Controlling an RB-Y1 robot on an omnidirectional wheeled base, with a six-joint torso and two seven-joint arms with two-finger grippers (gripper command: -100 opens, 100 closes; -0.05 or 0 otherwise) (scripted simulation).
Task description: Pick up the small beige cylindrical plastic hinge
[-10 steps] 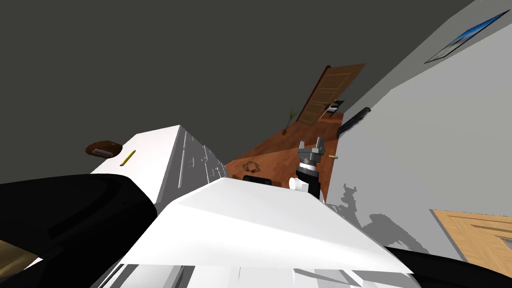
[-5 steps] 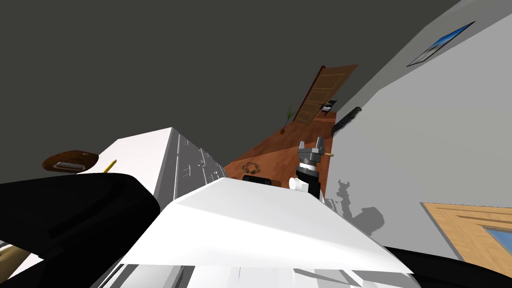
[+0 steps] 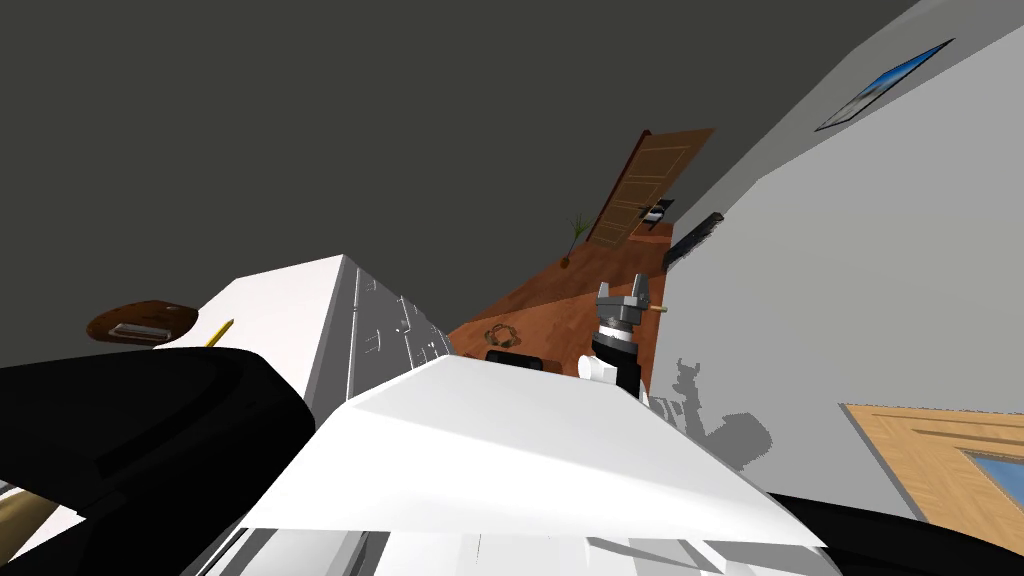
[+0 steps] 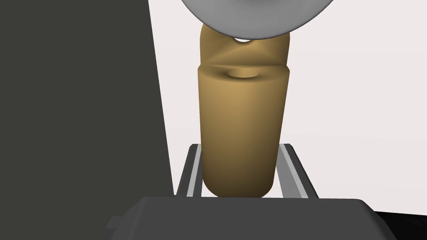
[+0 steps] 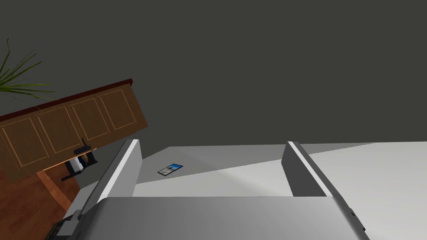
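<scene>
Left wrist view: hinge (image 4: 244, 125), a smooth tan tube with a round end, held tight between the two thin grey fingers (image 4: 191, 171) of the left gripper (image 4: 241, 146), over the white cabinet top. Seems grabbed already; next, a slow straight pull away, no slipping. Right gripper (image 5: 212, 143) wide open, holding nothing

The white cabinet top (image 3: 290, 300) carries 1 yellow pencil (image 3: 221, 331) (near one edge), and the red-brown floor (image 3: 560, 300) a ringed object (image 3: 502, 334).

left gripper (image 4: 241, 146) clamped on hinge (image 4: 244, 108) | right gripper (image 5: 212, 143) fingers spread apart
</scene>
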